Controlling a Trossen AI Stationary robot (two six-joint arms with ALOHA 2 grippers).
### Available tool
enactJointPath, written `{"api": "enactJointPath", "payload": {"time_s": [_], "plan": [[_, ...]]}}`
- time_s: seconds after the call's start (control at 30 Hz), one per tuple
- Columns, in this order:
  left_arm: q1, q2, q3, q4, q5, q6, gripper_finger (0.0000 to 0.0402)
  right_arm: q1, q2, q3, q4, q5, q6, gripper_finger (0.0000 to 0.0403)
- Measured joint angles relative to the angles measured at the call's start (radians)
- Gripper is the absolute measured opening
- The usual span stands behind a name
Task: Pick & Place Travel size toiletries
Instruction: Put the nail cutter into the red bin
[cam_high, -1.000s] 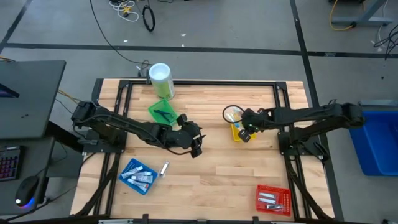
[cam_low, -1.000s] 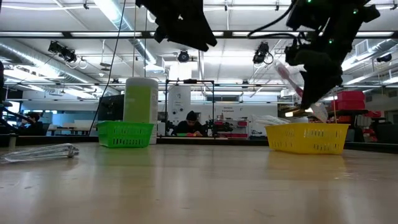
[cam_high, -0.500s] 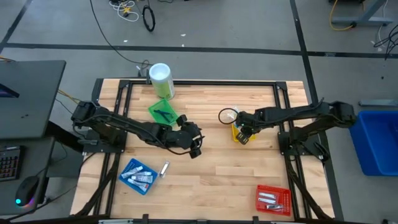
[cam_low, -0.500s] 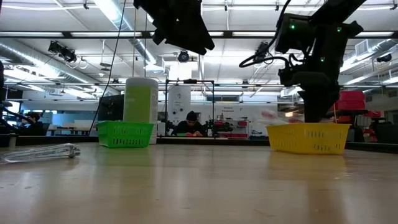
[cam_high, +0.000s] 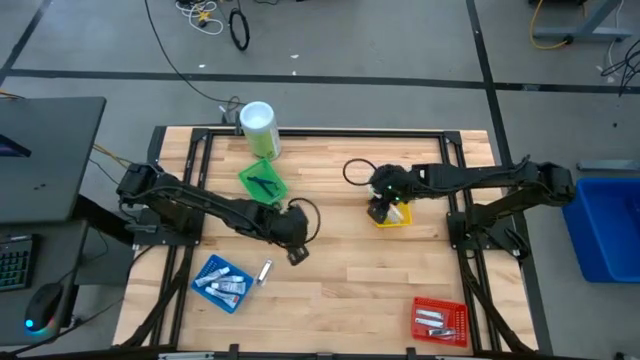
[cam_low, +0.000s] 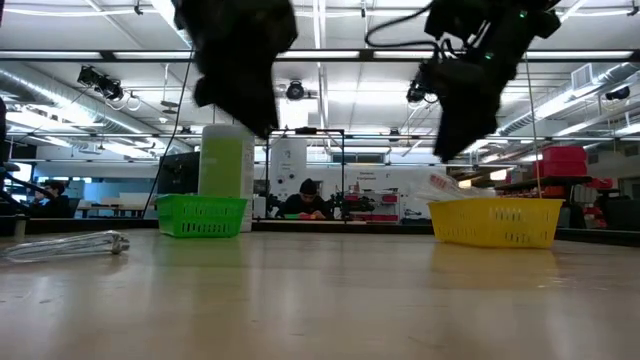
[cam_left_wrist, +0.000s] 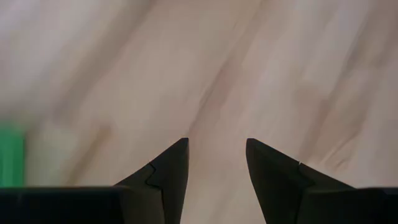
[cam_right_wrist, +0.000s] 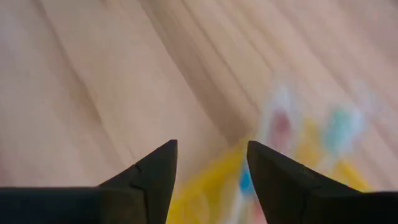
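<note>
My right gripper (cam_high: 378, 212) hangs empty, fingers apart, over the yellow tray's (cam_high: 398, 217) edge near the table's (cam_high: 350, 280) right side.

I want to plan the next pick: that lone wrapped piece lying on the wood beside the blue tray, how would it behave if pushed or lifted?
The wrapped piece looks slim and rounded, so a sideways push would probably roll it. It seems small next to the blue tray, so likely light. In the low view its wrap looks clear and glossy, so possibly slippery.
</note>
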Motion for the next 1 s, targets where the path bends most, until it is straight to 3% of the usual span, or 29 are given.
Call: {"api": "enactJointPath", "payload": {"time_s": [0.2,0.37,0.57,1.0], "plan": [[-0.043,0.051,-0.001,-0.215,0.102,-0.257,0.0169,0.014,0.002,-0.008,0.276,-0.006,-0.081,0.0215],[-0.084,0.097,-0.001,-0.242,0.174,-0.433,0.0169,0.016,0.008,-0.031,0.444,-0.008,-0.090,0.0216],[-0.122,0.137,-0.001,-0.275,0.266,-0.538,0.0169,0.021,0.032,-0.057,0.470,-0.012,-0.090,0.0199],[-0.197,0.170,-0.001,-0.272,0.270,-0.675,0.0169,0.042,0.045,-0.056,0.445,-0.037,-0.081,0.0168]]}}
